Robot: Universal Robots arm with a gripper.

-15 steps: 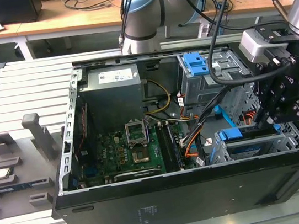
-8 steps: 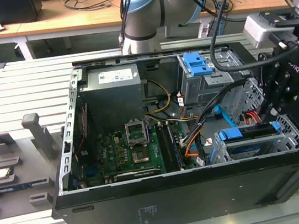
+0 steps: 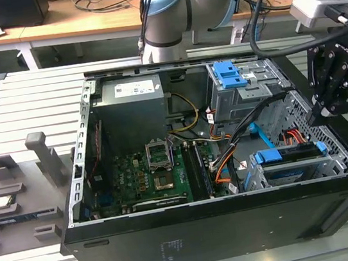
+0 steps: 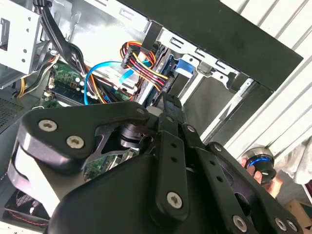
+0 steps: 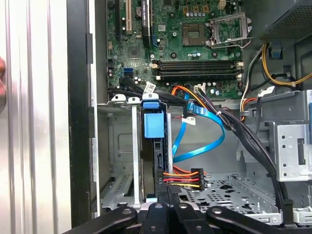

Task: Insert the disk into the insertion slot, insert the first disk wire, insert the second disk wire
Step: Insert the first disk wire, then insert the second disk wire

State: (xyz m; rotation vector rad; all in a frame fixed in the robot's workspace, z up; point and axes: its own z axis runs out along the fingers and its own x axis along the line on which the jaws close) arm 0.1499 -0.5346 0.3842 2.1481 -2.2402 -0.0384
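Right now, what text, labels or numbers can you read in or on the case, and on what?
Nothing reads reliably.
Power supply label: print too small.
Case outer wall: white marks, blurred.
White cable tag in the first wrist view: too small.
Motherboard markings: too small.

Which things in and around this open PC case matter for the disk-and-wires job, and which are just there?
Job: silver-grey disk in blue plastic bracket; perforated silver metal insertion slot; red-orange-black first disk wire; flat light-blue second disk wire; black gripper.

Lying about: green motherboard; taller grey cage with blue latch; grey power supply box; grey plastic fixtures.
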